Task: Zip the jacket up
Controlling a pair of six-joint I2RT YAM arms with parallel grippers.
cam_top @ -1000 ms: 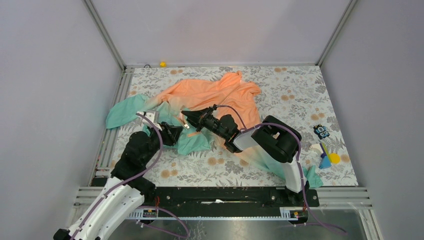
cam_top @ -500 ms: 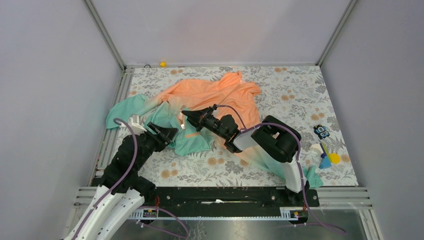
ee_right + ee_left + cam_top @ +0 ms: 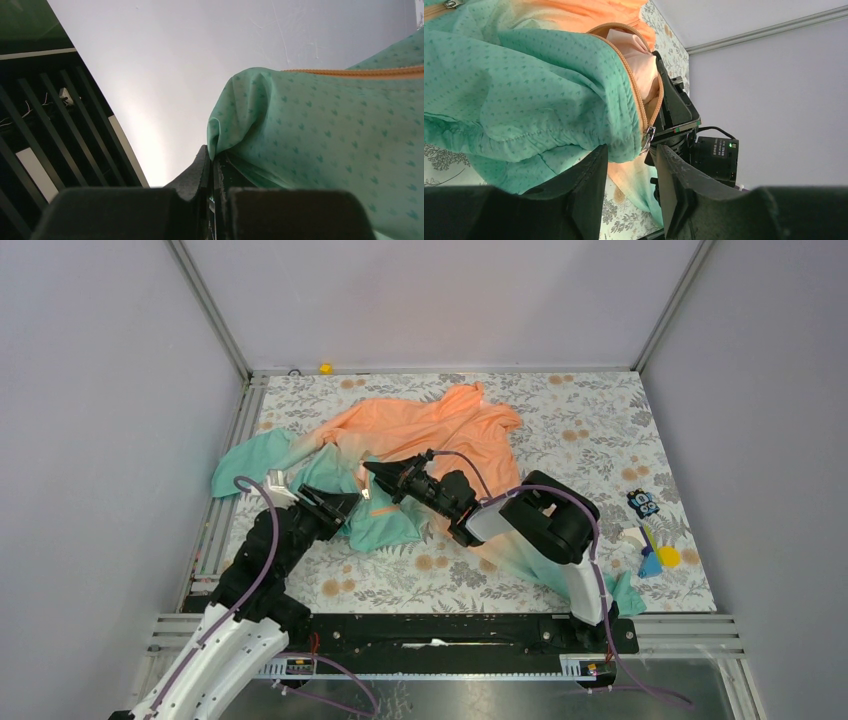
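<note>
The jacket (image 3: 430, 425) lies crumpled on the flowered table, orange at the back and teal at the sleeve and hem. My right gripper (image 3: 372, 472) is shut on a fold of the teal hem (image 3: 310, 135), with the orange zipper tape (image 3: 360, 72) just above it. My left gripper (image 3: 345, 502) is open, close in front of the held hem. In the left wrist view its fingers (image 3: 584, 175) stand apart just below the teal edge, and the metal zipper pull (image 3: 647, 137) hangs at the end of the orange zipper, above the gap of my left gripper (image 3: 629, 162).
A small yellow object (image 3: 325, 368) sits at the back rail. A small dark toy (image 3: 643, 503) and bright scraps (image 3: 655, 555) lie at the right edge. A metal rail (image 3: 225, 490) runs along the left side, under the teal sleeve (image 3: 245, 462).
My left arm has turned its gripper but hardly moved it from its place, its gripper still at the teal hem. The right arm and the jacket have not moved.
</note>
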